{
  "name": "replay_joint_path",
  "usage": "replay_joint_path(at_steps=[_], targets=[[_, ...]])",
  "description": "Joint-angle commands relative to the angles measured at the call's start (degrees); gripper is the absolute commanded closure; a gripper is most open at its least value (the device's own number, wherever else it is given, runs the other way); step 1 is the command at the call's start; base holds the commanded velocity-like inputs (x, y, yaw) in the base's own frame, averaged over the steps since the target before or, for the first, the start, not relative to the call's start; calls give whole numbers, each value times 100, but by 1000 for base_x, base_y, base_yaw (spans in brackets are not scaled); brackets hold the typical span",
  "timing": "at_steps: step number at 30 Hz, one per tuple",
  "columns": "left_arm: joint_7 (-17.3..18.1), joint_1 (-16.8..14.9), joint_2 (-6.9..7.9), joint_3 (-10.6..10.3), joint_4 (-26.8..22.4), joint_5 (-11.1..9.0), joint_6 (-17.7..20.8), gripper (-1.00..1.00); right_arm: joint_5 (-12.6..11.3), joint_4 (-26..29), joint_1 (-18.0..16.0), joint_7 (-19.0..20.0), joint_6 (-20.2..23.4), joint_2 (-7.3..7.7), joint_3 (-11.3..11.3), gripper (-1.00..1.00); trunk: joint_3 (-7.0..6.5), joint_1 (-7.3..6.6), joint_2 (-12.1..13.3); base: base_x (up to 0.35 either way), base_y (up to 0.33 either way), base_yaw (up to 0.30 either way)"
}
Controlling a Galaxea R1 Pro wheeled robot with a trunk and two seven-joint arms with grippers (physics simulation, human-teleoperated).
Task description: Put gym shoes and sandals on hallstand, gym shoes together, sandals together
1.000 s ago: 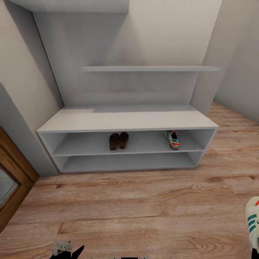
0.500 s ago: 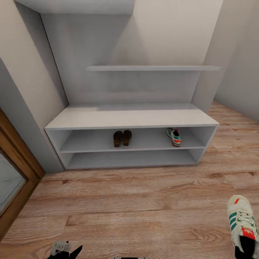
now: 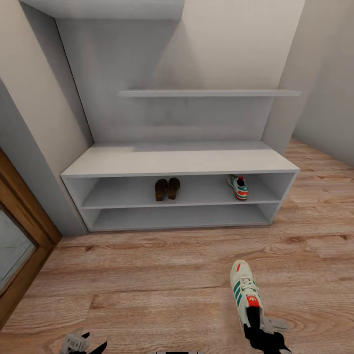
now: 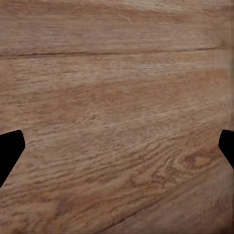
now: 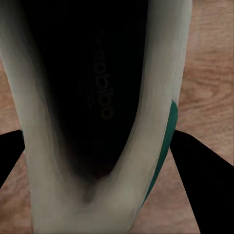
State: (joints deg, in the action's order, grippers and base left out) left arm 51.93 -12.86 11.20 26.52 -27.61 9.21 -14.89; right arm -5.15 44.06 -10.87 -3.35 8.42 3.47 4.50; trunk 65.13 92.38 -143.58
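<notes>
The pale grey hallstand (image 3: 177,161) stands against the wall ahead. On its upper open tier the two brown sandals (image 3: 167,189) lie side by side near the middle, and one gym shoe (image 3: 238,187) lies at the right end. The other gym shoe (image 3: 245,291) hangs over the corridor floor (image 3: 147,285), toe toward the rack, with my right gripper (image 3: 255,322) shut on its heel. The right wrist view looks into that shoe's dark opening (image 5: 97,97), with black fingers (image 5: 202,180) on both sides. My left gripper (image 3: 81,345) is low at the left, open over bare planks (image 4: 117,73).
A wooden door with a glass pane (image 3: 19,246) stands at the left, next to a grey wall edge. One thin wall shelf hangs above the bench. The lower tier (image 3: 177,216) holds nothing. Open floor runs to the right of the rack.
The view first shifted a little as the camera moved. My right gripper has carried the gym shoe leftward from the picture's right edge toward the centre. The left gripper barely moved.
</notes>
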Motion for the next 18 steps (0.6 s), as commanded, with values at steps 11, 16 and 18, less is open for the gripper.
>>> replay_joint_path(at_steps=[11, 16, 18], targets=[[261, 28, -11, 38, -15, 67, -212, -100, -18, 275, -1464, -819, 1848, -1003, -130, 100, 5, -1, -2, 0, 0, 0], [315, 29, -19, 31, -9, 84, -229, -100, -27, 276, -1902, -1685, 1976, -1300, -149, 100, 5, -1, -2, 0, 0, 0], [329, 29, -20, 29, -8, 93, -232, -100, -29, 276, -2242, -1916, 2025, -1346, -154, 100, 5, -1, -2, 0, 0, 0]])
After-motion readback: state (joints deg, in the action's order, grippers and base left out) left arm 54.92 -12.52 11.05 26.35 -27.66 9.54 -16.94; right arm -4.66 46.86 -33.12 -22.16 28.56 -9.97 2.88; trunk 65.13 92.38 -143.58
